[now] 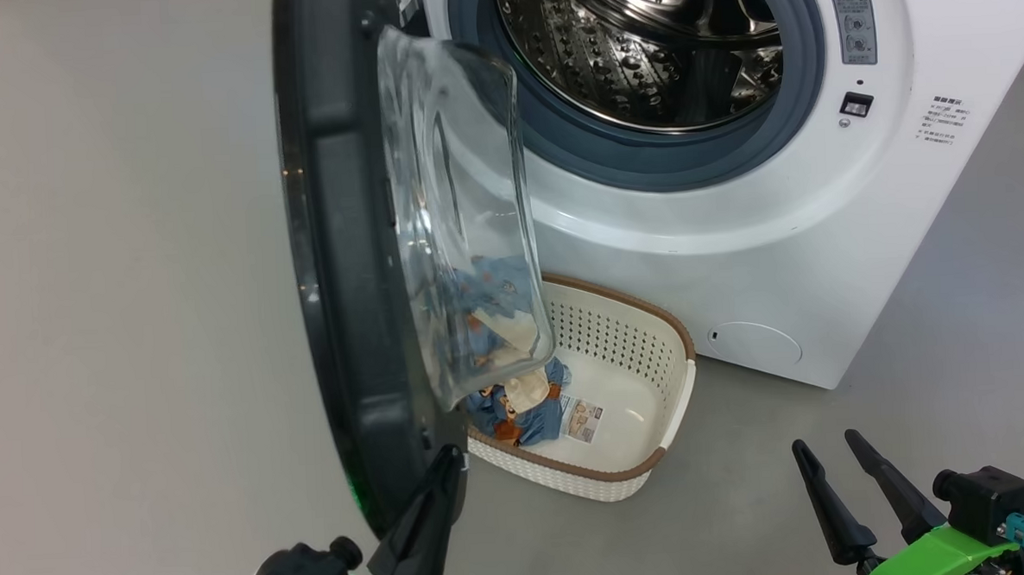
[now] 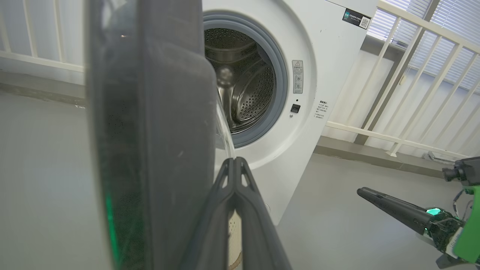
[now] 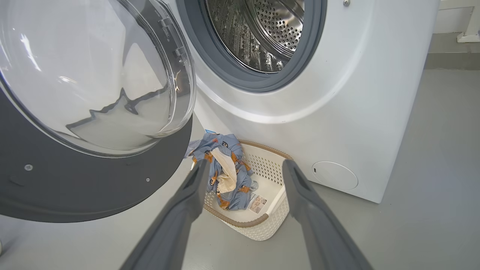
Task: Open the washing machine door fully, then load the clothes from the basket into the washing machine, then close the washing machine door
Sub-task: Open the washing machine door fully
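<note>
Looking down from the head: washing machine door (image 1: 346, 243) swung out left, clothes (image 1: 526, 412) heaped left in the basket (image 1: 618, 335). Left wrist: left gripper (image 2: 236, 163) clenched empty beside the door's near edge (stiff, likely heavy). Right wrist: right gripper (image 3: 244, 165) spread wide toward the soft, light bundle; pinch its top fold.

I was working in what looked like a bare indoor laundry corner, more test space than home. A white washing machine (image 1: 736, 269) stood directly on a smooth grey floor (image 1: 117, 339) with a basket (image 1: 653, 350) before it. Beside it were a white railing (image 2: 423, 24) and slatted window blinds (image 2: 463, 20).
</note>
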Robot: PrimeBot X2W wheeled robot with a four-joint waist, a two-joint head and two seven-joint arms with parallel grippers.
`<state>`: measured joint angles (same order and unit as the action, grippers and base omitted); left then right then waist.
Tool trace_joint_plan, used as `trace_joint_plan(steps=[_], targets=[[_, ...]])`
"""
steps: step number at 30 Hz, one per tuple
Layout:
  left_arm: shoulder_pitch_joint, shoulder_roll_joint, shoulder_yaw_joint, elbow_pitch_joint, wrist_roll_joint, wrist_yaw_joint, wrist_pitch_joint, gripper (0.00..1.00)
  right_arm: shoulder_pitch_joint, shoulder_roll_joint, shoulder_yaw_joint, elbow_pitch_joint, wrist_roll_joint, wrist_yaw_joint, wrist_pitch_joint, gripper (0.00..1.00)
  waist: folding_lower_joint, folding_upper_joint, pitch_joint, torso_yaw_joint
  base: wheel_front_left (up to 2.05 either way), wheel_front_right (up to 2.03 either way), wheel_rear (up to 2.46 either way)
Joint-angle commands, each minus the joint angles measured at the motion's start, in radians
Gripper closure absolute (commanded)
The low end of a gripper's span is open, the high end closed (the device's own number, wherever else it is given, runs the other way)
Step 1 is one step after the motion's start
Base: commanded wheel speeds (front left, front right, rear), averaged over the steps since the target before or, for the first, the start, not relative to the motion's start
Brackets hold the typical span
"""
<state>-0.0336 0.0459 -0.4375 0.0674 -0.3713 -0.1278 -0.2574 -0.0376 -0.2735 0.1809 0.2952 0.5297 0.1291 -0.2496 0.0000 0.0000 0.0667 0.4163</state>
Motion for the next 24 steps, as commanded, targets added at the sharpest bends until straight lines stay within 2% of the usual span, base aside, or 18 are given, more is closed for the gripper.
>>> trace_joint_plan(steps=[1,10,17,24], targets=[[-0.042,0.004,0.048,-0.006,-0.011,-0.001,-0.004,1.0,-0.018,-0.011,0.019,-0.027,-0.008,0.002,-0.012,0.0,0.0,0.0,0.001,0.0,0.0,0.0,0.0],[-0.037,0.004,0.14,0.031,-0.011,0.029,-0.004,1.0,-0.018,-0.011,0.017,-0.03,-0.006,0.002,-0.012,0.0,0.0,0.0,0.005,0.003,0.0,0.0,0.0],[-0.017,0.005,0.274,0.048,0.016,0.053,-0.004,1.0,-0.017,-0.008,0.02,-0.031,-0.007,0.002,-0.012,0.0,0.0,0.0,0.01,0.012,0.0,0.0,0.0],[-0.05,0.018,0.407,0.1,0.031,0.048,-0.004,1.0,-0.025,-0.013,0.028,-0.031,-0.006,0.002,-0.012,0.0,0.0,0.0,0.022,0.017,0.0,0.0,0.0]])
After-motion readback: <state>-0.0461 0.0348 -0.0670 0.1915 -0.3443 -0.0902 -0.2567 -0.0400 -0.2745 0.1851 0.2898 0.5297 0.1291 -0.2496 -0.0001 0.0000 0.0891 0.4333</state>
